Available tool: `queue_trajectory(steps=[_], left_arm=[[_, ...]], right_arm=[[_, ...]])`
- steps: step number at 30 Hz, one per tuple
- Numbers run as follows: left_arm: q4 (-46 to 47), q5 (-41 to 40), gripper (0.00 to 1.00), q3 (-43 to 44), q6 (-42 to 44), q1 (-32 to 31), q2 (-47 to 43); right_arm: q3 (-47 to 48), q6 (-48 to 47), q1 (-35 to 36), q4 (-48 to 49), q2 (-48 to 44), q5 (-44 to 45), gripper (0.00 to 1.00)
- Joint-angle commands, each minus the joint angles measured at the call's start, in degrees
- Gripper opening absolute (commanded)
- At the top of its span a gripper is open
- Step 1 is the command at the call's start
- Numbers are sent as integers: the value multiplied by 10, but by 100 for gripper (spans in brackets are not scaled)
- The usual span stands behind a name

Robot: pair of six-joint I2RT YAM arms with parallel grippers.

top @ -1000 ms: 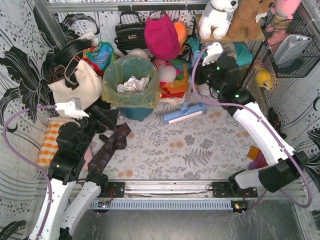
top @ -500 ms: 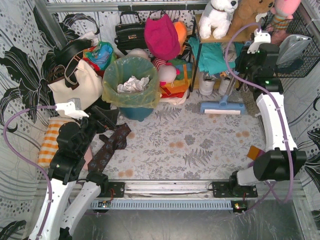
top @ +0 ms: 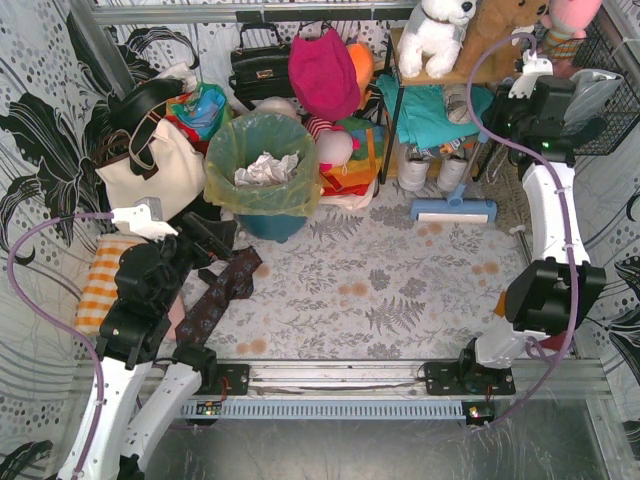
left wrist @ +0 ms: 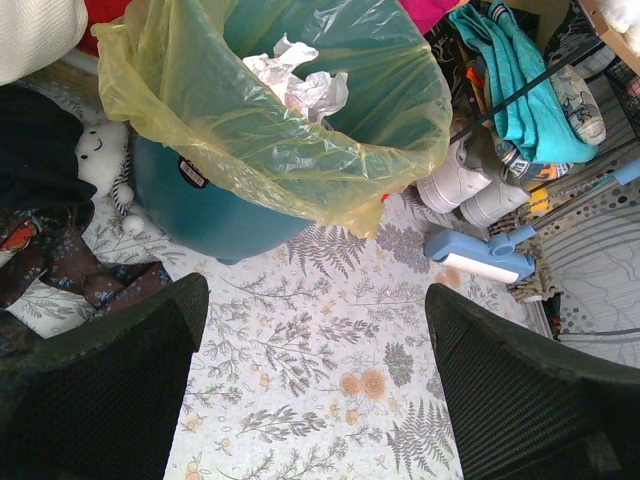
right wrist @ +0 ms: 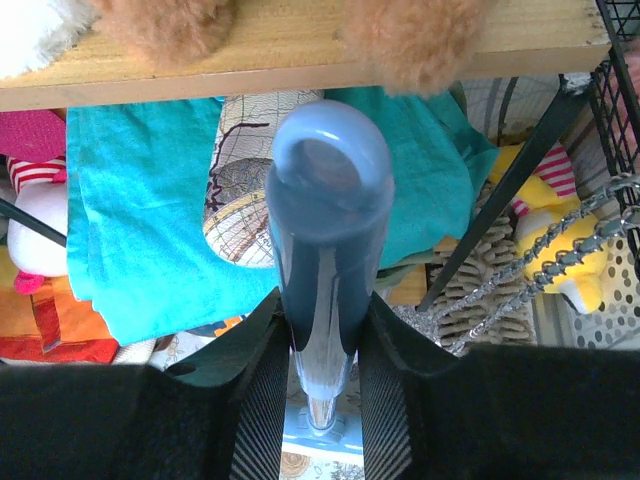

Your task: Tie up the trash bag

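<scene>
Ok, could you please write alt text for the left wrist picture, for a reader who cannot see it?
A yellow-green trash bag, untied and holding crumpled paper, lines a teal bucket on a floral cloth. The left gripper hangs open near it, holding nothing; a blue floor brush is on the right.

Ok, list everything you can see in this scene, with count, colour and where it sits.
trash bag: 1, yellow-green, lining the bucket, untied
bucket: 1, teal, far side, left of centre
crumpled paper: 1 wad, white, inside the bag
tote: 1, cream, dark straps, left of bucket
handbag: 1, black, back wall
sweeper: 1, blue, far right, handle raised
plush toys: 2, white and brown, on wooden shelf
cloth: 1, teal, under shelf
checked cloth: 1, orange-white, left edge
left gripper: 1, black, jaws open, facing bucket
right gripper: 1, black, jaws shut on sweeper handle
</scene>
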Motion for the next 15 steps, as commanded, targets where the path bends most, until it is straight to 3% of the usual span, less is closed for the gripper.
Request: queue_trajectory(steps=[1,10,12,15], left_arm=[[13,-10,98,8,-8,-2,-5],[32,-6,98,9,-17,-2,8],[29,-8,98,10,-13,-2,9],[23,-13,98,12,-11,-2,6]], right_arm=[[31,-10,-6,61,11,-31,1],[82,-12,-8,55,70,-42,4],[92,-10,-8,50,79,-44,10],[101,-4,-8,44,84,-48,27]])
